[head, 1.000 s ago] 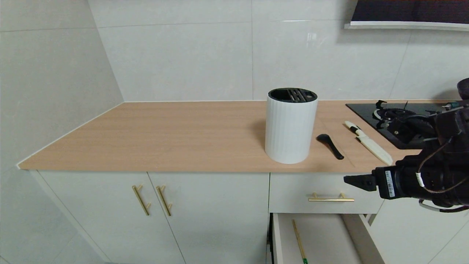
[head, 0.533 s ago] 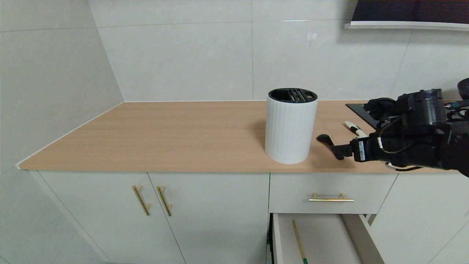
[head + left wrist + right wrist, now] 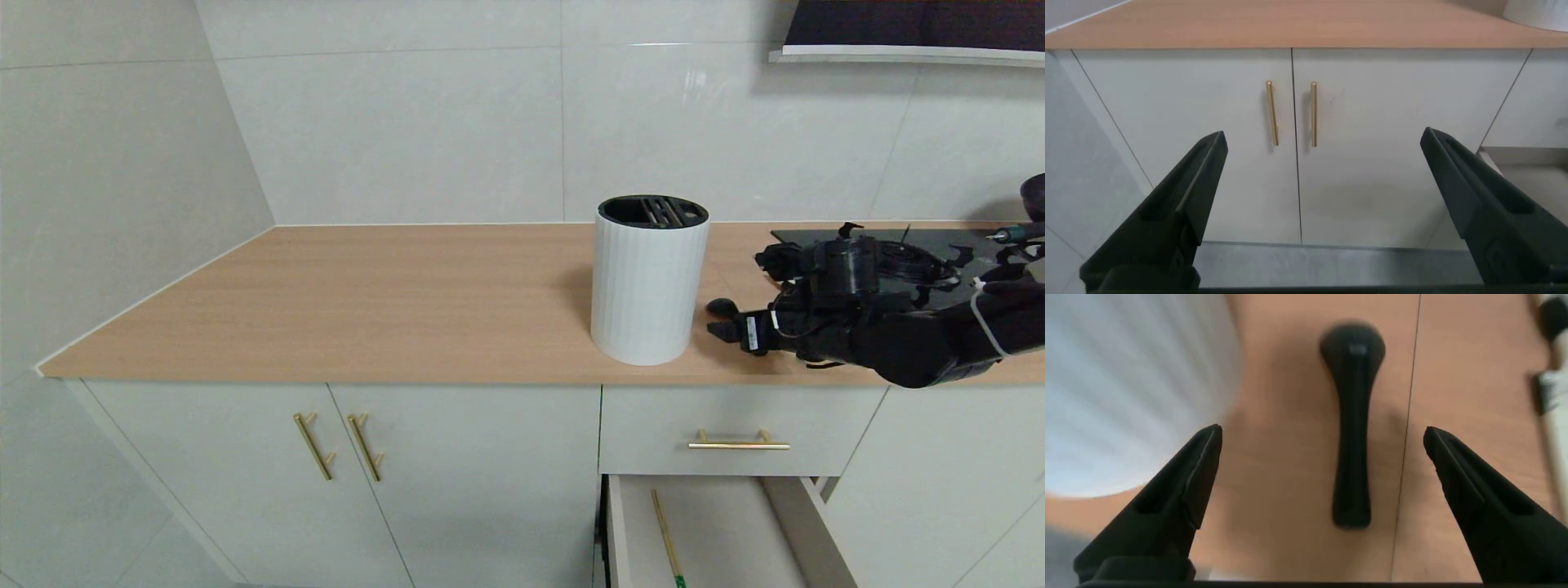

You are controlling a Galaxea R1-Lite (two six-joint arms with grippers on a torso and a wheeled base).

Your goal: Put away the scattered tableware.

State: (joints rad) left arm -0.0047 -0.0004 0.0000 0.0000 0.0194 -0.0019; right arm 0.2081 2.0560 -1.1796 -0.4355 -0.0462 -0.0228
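Note:
A black spoon (image 3: 1351, 416) lies flat on the wooden countertop (image 3: 408, 294), just right of a white ribbed utensil holder (image 3: 649, 282). My right gripper (image 3: 1321, 437) hovers open above the spoon, one finger on each side of the handle, not touching it. In the head view the right gripper (image 3: 725, 329) is low over the counter beside the holder, and the spoon's bowl (image 3: 722, 308) peeks out behind it. A white knife (image 3: 1553, 384) lies farther right. My left gripper (image 3: 1323, 147) hangs open and empty before the lower cabinet doors.
A black stove (image 3: 898, 245) sits at the counter's right end. Below the counter a drawer (image 3: 718, 531) stands pulled out with a chopstick (image 3: 665, 531) inside. Cabinet doors with gold handles (image 3: 1290, 114) face the left gripper. Left of the holder the counter is bare.
My right arm came down a little as it moved left and forward until its open gripper came over the spoon. The knife is now hidden behind the arm in the head view.

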